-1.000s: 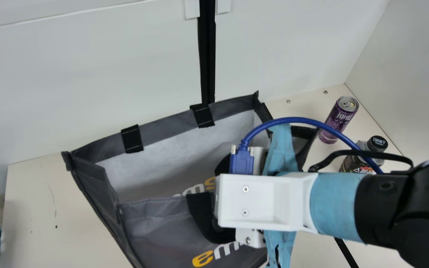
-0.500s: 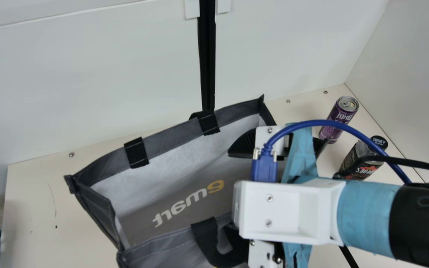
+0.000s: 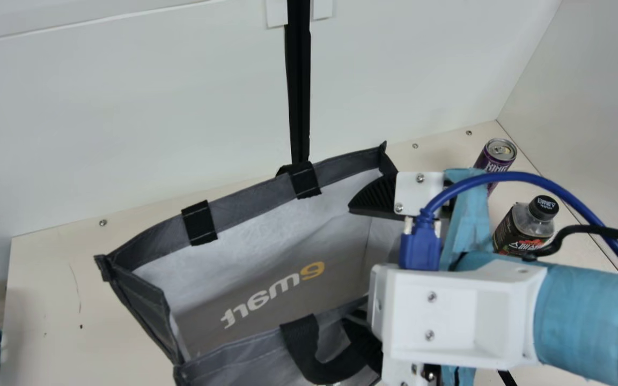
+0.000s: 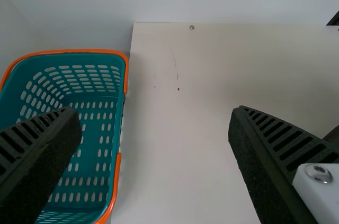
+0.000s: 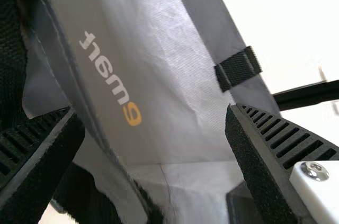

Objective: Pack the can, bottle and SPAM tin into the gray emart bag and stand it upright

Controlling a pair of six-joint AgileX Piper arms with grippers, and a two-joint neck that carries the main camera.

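White walls (image 3: 126, 107) rise behind the cream worktop (image 3: 51, 295). The gray emart bag (image 3: 250, 201) sits with its top open, and my right hand (image 3: 347, 265) is spread wide at its mouth. The purple can (image 3: 494, 155) and bottle (image 3: 521, 230) stand near each other, outside the bag. My left hand (image 4: 152, 110) is spread too, near a teal basket (image 4: 114, 121).

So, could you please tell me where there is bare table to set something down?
The widest free patch is table between the teal basket and the gray bag, with the open left gripper facing it. A smaller one lies between the bag's far right corner and the can. It is crowded where the right arm comes close by the bottle and bag.
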